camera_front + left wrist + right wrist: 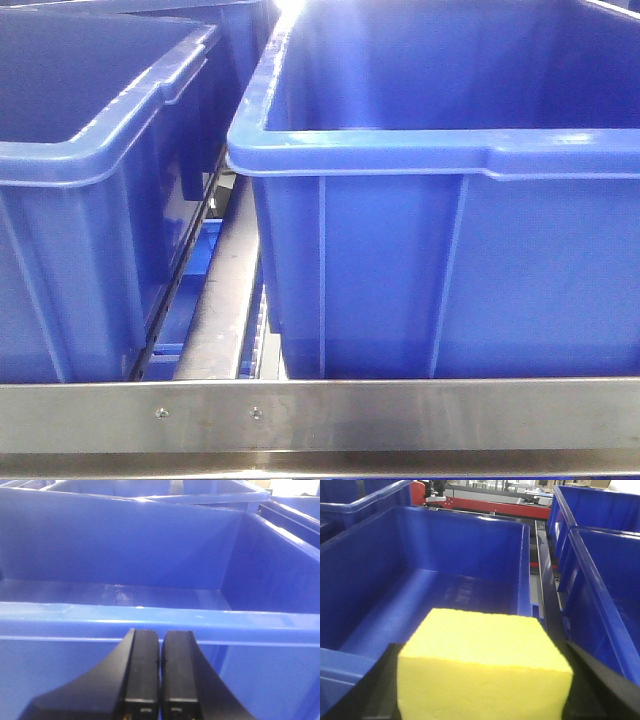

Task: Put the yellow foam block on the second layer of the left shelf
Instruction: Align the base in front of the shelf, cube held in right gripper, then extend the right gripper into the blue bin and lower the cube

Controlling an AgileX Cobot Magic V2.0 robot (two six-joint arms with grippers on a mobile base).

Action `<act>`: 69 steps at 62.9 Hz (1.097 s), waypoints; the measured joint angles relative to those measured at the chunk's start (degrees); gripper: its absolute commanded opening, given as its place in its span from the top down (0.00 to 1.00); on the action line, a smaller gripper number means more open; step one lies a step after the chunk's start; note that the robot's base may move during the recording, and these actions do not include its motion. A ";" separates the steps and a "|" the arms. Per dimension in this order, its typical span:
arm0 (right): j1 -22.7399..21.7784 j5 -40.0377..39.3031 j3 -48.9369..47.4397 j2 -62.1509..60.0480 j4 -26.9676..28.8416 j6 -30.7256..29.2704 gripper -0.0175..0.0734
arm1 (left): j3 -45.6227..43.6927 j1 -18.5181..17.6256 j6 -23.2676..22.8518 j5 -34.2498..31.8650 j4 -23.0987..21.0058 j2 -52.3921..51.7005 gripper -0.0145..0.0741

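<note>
Right pincer clamped on yellow foam block, above a blue bin's near rim. Left pincer fingers together.

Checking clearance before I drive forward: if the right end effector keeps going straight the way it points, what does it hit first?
Probably the far wall of the blue bin ahead; the way looks free until then. The right end effector holds the yellow foam block. Depth is unclear.

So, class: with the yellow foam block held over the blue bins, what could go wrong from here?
1. The yellow foam block fills the right gripper; squeezed foam may spring out on release.
2. It hangs near the blue bin rim and could catch there.
3. The left gripper, shut and empty, sits close to another bin's rim and might bump it.
</note>
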 measured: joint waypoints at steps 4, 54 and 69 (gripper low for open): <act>0.00 0.30 0.00 0.37 0.30 0.00 0.50 | 0.00 0.00 0.00 0.00 0.00 0.00 0.68; 11.58 3.86 -40.93 69.60 0.31 0.00 0.50 | 0.00 0.00 0.00 0.00 0.00 0.00 0.68; 11.81 5.09 -46.68 86.58 -0.07 0.00 0.50 | 0.00 0.00 0.00 0.00 0.00 0.00 0.68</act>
